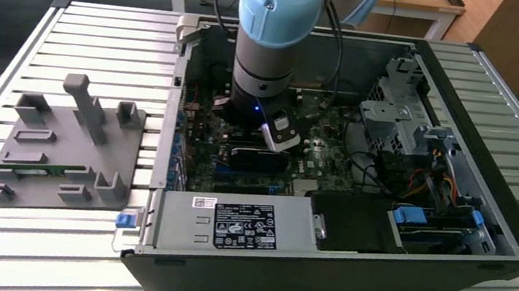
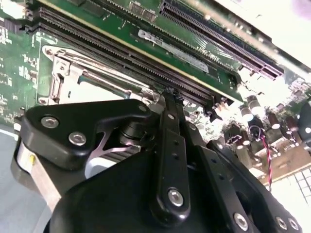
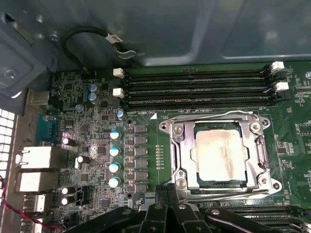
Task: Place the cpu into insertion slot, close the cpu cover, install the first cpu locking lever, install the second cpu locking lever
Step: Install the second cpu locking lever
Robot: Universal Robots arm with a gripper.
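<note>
The gripper (image 3: 167,194) hangs right at the socket's edge with fingers pinched together holding nothing, probably there for the levers since the cpu (image 3: 218,154) sits in the insertion slot (image 3: 187,160) just ahead, cpu cover (image 3: 181,145) already down.

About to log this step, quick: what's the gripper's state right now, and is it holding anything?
Gripper: fingers together, shut, nothing visibly held; it sits at the edge of the cpu cover, with the cpu seated beneath.
</note>
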